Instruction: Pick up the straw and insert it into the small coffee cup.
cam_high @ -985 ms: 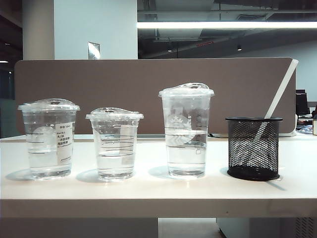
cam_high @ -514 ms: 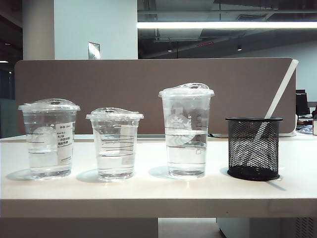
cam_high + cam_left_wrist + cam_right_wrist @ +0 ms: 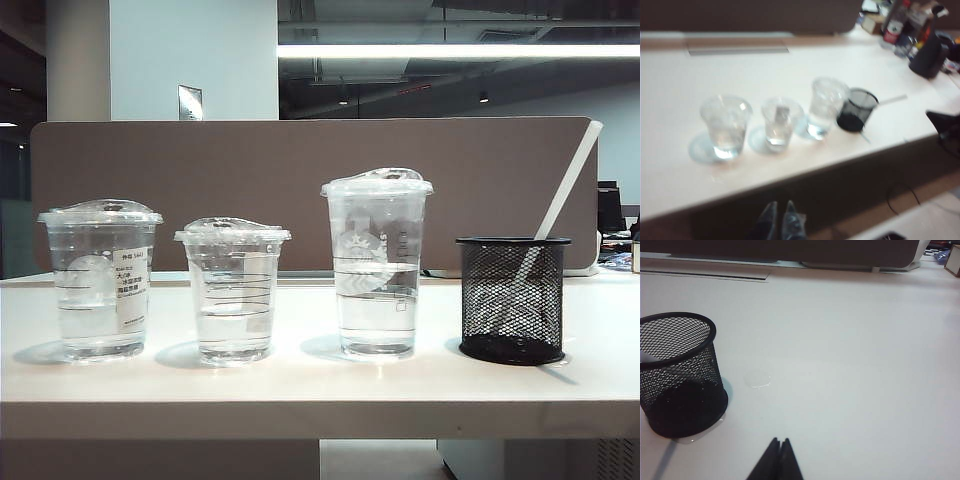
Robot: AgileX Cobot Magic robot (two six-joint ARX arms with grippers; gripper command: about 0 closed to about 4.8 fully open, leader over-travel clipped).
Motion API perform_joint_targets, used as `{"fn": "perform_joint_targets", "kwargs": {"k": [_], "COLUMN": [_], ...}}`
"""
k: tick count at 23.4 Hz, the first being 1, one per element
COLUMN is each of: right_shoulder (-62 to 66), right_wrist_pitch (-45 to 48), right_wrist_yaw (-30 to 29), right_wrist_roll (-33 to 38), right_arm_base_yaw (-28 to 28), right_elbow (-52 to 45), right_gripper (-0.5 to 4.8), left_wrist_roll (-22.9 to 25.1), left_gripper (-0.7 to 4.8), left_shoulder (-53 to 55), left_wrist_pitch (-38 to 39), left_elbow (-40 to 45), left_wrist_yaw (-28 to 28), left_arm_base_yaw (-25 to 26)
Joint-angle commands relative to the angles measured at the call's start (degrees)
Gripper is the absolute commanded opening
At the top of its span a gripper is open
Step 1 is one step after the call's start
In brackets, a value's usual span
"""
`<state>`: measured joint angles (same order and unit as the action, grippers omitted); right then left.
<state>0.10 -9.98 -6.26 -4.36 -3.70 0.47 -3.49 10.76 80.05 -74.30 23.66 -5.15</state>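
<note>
Nothing of the task is looking done yet. Three lidded cups are standing in a row on the table [image 3: 300, 395], each part full of clear liquid, and the small cup [image 3: 232, 290], the shortest, is sitting in the middle between the mid cup [image 3: 99, 280] and the tall cup [image 3: 376, 265]. Its domed lid is on and nothing is poking through it.

Off to the right of the tall cup, the straw [image 3: 566, 183] is leaning in a black mesh holder [image 3: 512, 298], its top sticking well above the rim.

Neither arm is showing in the exterior view. The left gripper [image 3: 778, 223] is hanging off the table's near edge with its fingers pressed together, holding nothing. The right gripper [image 3: 779, 458] is closed and empty too, hovering over bare table near the holder.

Fetching the straw, carrying it over and pushing it through the lid are all waiting to be done, I'd say.
</note>
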Motion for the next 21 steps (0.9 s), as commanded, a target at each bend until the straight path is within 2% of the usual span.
{"fn": "perform_joint_targets", "kwargs": {"k": [1,6,13,21], "right_shoulder": [-0.1,-0.1,-0.1,-0.1], "right_wrist_pitch": [0.8,0.8,0.8,0.8], "right_wrist_yaw": [0.0,0.0,0.0,-0.2], "right_wrist_roll": [0.1,0.1,0.1,0.1], "right_arm_base_yaw": [0.0,0.0,0.0,0.0], "right_elbow": [-0.3,-0.3,-0.3,-0.3], "right_gripper": [-0.08,-0.08,-0.08,-0.08], "left_wrist_roll": [0.0,0.3,6.5,6.8], "left_gripper": [0.22,0.22,0.22,0.22], "left_shoulder": [0.2,0.2,0.2,0.2], "left_wrist_pitch": [1.9,1.9,2.1,2.1], "left_elbow": [-0.7,-0.7,-0.5,-0.5], "left_wrist_yaw": [0.8,0.7,1.2,2.8], "left_arm_base_yaw": [0.2,0.1,0.1,0.1]}}
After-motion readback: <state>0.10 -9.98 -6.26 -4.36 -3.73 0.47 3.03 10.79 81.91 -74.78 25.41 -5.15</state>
